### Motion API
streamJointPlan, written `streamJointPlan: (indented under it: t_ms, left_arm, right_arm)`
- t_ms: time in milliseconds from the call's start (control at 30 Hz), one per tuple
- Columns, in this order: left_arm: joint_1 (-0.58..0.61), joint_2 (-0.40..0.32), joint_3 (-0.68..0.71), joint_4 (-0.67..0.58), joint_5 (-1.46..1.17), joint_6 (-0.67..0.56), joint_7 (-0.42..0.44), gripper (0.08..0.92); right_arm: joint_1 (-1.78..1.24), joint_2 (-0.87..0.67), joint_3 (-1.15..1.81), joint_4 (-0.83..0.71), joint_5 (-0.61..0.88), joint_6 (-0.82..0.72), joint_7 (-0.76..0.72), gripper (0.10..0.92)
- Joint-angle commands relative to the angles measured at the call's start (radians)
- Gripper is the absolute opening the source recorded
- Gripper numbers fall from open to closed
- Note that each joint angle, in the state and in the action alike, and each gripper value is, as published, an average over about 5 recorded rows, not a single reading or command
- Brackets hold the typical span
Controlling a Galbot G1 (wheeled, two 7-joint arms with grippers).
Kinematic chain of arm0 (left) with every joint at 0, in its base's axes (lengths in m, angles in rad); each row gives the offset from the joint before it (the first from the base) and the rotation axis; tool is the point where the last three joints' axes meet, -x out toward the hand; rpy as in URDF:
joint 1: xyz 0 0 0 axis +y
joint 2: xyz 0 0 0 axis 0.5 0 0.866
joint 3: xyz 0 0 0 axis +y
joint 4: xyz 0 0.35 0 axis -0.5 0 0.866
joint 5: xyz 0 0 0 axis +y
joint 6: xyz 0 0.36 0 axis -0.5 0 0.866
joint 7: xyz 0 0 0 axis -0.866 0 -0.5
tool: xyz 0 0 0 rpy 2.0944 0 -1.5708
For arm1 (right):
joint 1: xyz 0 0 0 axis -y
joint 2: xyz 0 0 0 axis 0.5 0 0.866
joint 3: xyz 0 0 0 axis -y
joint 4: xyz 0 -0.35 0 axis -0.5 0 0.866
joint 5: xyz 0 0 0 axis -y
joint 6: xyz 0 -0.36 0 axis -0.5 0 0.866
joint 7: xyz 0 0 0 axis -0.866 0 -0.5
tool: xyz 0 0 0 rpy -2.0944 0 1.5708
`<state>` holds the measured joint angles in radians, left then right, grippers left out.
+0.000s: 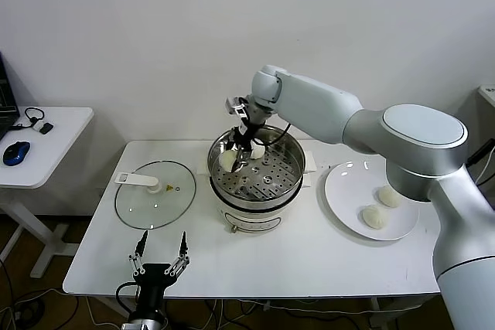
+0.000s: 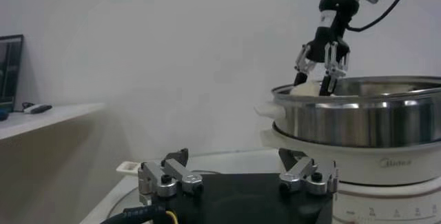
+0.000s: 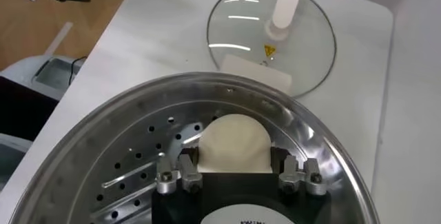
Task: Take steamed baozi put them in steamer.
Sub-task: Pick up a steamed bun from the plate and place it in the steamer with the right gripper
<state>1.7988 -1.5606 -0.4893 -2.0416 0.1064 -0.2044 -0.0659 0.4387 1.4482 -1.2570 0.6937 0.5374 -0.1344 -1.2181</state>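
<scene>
My right gripper [image 1: 240, 157] reaches down into the steamer [image 1: 297, 163], a shiny steel basket with a perforated floor on a white pot base. It is shut on a cream-white baozi [image 1: 227, 161], held low by the basket's left wall. In the right wrist view the bun [image 3: 234, 139] sits between the fingers [image 3: 185, 165] over the perforated floor of the steamer [image 3: 103, 149]. A white shape [image 1: 258, 151] behind the gripper may be another bun. Two baozi [image 1: 389, 196] [image 1: 373, 217] lie on the white plate [image 1: 344, 187]. My left gripper [image 1: 164, 236] is open and empty at the table's front edge.
The flat glass lid [image 1: 155, 195] lies left of the steamer and shows in the right wrist view [image 3: 272, 39]. A white side table [image 1: 54, 133] with a blue mouse [image 1: 15, 152] stands at the far left. The left wrist view shows the steamer [image 2: 365, 118] and my right gripper [image 2: 322, 74] above it.
</scene>
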Motion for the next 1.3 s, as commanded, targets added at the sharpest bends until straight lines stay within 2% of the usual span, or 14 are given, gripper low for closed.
streamJointPlan:
  t_ms: [33,700,967,1300]
  left_arm:
    - [0.001,0.001,0.000,-0.001,-0.001,0.000,0.000,0.823]
    - [0.002,0.001,0.000,0.008,-0.003,-0.003,0.000,0.823]
    - [0.001,0.000,0.000,0.007,-0.004,-0.003,0.000,0.823]
    - [0.004,-0.004,0.007,0.005,0.002,-0.003,-0.002,0.823]
  right_arm:
    - [-0.013,0.014,-0.001,-0.016,-0.010,0.004,0.001,0.662]
    - [-0.034,0.041,0.007,-0.047,-0.036,0.016,0.009,0.667]
    - [-0.025,0.023,0.009,-0.021,-0.035,0.014,0.004,0.813]
    - [0.086,-0.123,-0.003,0.140,0.005,0.019,-0.032,0.823]
